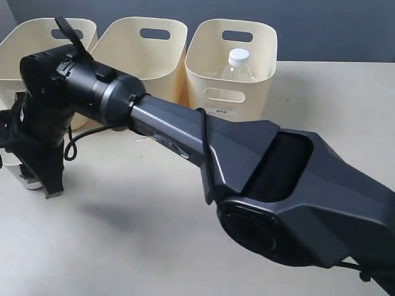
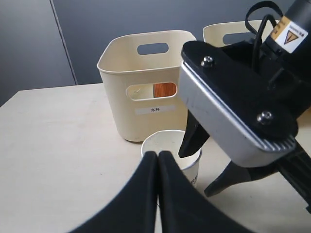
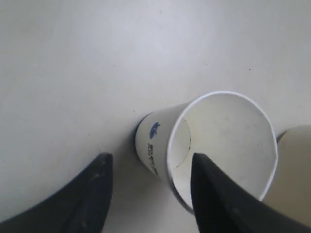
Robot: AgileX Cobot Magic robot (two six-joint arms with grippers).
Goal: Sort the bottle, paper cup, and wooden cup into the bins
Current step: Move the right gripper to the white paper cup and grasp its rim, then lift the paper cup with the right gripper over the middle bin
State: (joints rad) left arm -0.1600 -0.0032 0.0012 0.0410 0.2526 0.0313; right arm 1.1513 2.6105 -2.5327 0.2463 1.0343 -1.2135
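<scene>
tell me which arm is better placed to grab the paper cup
Right. Its open hand already straddles the paper cup's rim, one finger inside and one outside. The left hand is held level, high above the table and back from the cup, with its fingers pressed shut. The bottle and wooden cup already sit in bins.

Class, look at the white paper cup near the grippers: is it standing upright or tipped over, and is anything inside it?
Upright and empty: the paper cup stands on the table, mouth up, its bare inside bottom showing.
</scene>
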